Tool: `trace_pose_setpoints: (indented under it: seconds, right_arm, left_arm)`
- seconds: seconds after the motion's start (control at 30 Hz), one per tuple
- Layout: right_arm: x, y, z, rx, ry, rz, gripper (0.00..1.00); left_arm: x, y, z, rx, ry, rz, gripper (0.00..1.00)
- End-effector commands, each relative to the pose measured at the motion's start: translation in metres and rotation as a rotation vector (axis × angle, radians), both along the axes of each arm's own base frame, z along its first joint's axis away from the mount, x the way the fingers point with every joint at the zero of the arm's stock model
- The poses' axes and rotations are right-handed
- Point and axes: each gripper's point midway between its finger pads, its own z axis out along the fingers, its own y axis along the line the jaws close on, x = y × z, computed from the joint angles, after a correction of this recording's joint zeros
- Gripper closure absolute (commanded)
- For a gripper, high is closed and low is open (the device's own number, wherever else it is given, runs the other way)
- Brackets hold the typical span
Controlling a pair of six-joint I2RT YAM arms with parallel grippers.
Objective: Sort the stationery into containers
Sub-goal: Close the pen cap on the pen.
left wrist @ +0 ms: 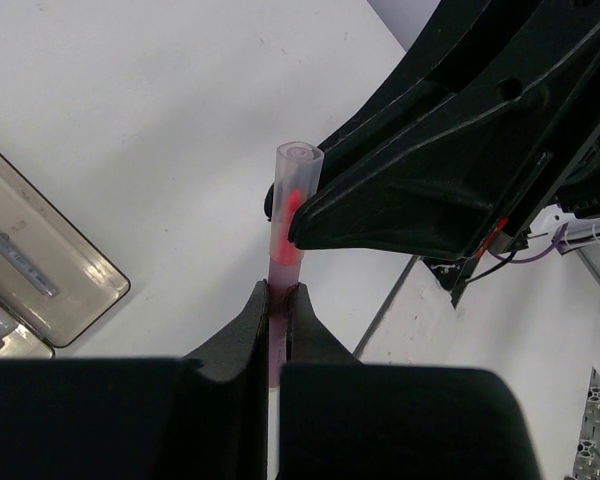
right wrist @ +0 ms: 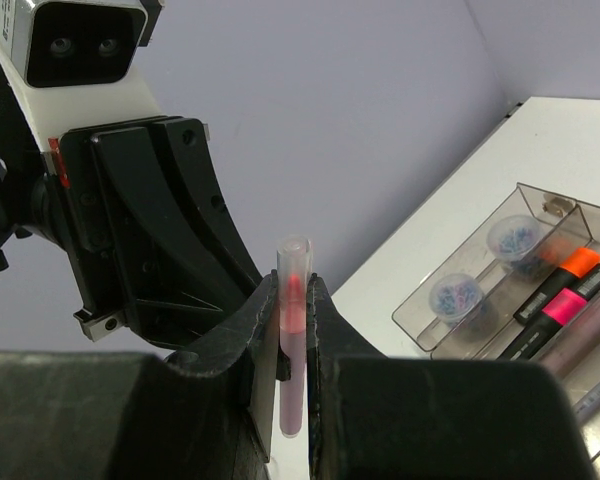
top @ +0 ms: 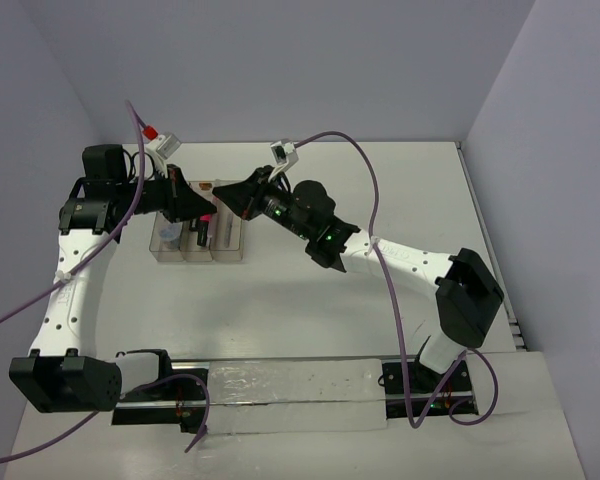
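A handover is in hand: what seems a pink-tipped highlighter (right wrist: 293,262) is held in mid-air, clamped by both the left end effector (left wrist: 281,292) and the right end effector (right wrist: 293,290), above the tray's (top: 197,258) 12 o'clock end. One grip must be released before it is lowered into a compartment.

The light is soft and even and comes from above, so the white table (top: 310,300) looks bright but not washed out, and the arms throw only weak, diffuse shadows on it. In the wrist views the left gripper (left wrist: 278,292) and the right gripper (right wrist: 293,285), close to the lens, are nearly featureless black, while the pink pen (right wrist: 292,380) is sharp. The clear tray (right wrist: 416,322) carries pale reflections.
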Motion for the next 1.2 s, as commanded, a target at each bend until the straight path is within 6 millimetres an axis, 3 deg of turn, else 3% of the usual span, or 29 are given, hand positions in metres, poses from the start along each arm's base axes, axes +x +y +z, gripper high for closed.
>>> trace_pose_setpoints:
  seconds: [0.0, 0.27, 0.57, 1.03, 1.17]
  right_arm:
    - [-0.101, 0.04, -0.061, -0.199, 0.1, 0.375, 1.0]
    - [-0.084, 0.034, -0.036, -0.178, 0.063, 0.347, 0.99]
    - [-0.066, 0.019, 0.007, -0.136, -0.02, 0.325, 0.76]
    - [-0.07, 0.007, 0.025, -0.124, -0.071, 0.336, 0.58]
    - [-0.068, -0.005, 0.024, -0.148, -0.079, 0.319, 0.53]
  left_arm:
    - [0.045, 0.012, 0.062, 0.04, -0.356, 0.081, 1.0]
    - [0.043, 0.015, 0.047, 0.08, -0.355, 0.074, 1.0]
    - [0.044, 0.019, 0.033, 0.117, -0.337, 0.078, 1.0]
    - [0.05, 0.021, 0.026, 0.128, -0.305, 0.097, 1.0]
    - [0.059, 0.027, 0.02, 0.142, -0.27, 0.144, 1.0]
